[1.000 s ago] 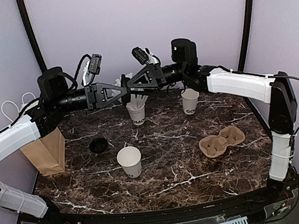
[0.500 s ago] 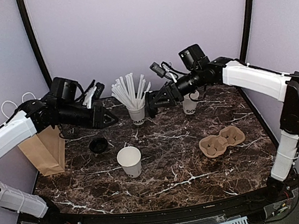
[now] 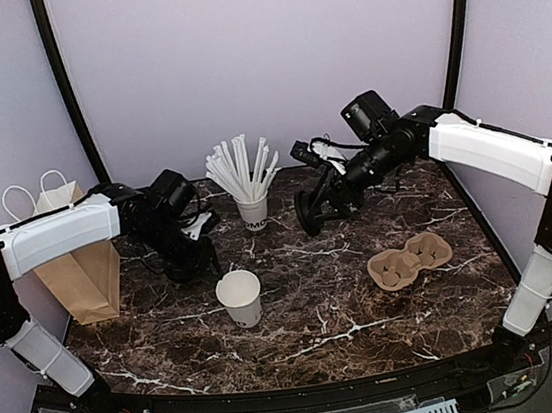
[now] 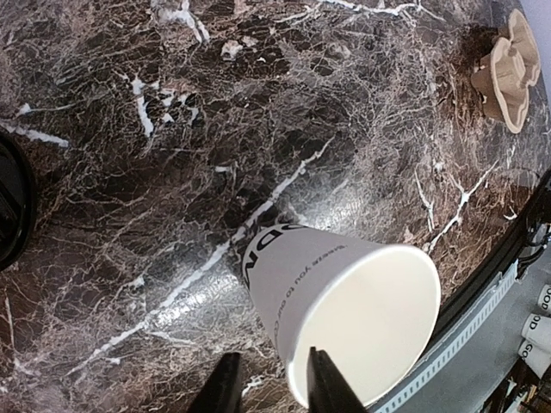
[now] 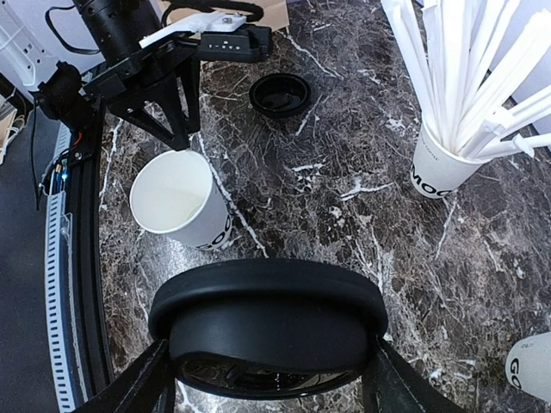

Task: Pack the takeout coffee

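Left pincer, pointed down at the table, is shown with its jaws narrowly parted and nothing between them, just beside the rim of the white cup. The cup is stood upright near the table's middle, its long axis vertical, its open mouth upward and dark lettering on its side. The right pincer is spread wide on a black lid, gripped by its edges and held clear of the table, beyond the cup. A second black lid is seen lying on the table near the left pincer.
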Robot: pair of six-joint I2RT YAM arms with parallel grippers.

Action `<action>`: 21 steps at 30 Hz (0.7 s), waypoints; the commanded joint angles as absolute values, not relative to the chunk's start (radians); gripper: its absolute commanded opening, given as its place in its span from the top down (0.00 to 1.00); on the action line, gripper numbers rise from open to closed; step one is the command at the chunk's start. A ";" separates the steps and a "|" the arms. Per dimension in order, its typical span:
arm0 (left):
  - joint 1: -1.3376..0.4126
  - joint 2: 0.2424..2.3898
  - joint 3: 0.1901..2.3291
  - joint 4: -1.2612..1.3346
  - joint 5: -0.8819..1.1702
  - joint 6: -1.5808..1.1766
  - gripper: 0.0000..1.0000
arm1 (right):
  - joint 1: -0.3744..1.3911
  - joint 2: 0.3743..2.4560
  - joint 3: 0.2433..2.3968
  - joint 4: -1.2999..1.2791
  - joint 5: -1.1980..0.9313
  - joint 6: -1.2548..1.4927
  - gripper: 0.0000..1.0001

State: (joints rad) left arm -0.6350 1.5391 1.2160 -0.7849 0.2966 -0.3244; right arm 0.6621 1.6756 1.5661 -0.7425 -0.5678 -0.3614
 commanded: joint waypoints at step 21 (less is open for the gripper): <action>-0.736 1.735 1.507 -0.925 0.205 -0.275 1.00 | 0.715 1.612 1.529 -0.822 -0.507 -0.432 0.34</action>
State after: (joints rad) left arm -0.7235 1.7378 1.4559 -0.9005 0.2226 -0.2909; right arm 0.6994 1.6447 1.5253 -0.8043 -0.5251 -0.4137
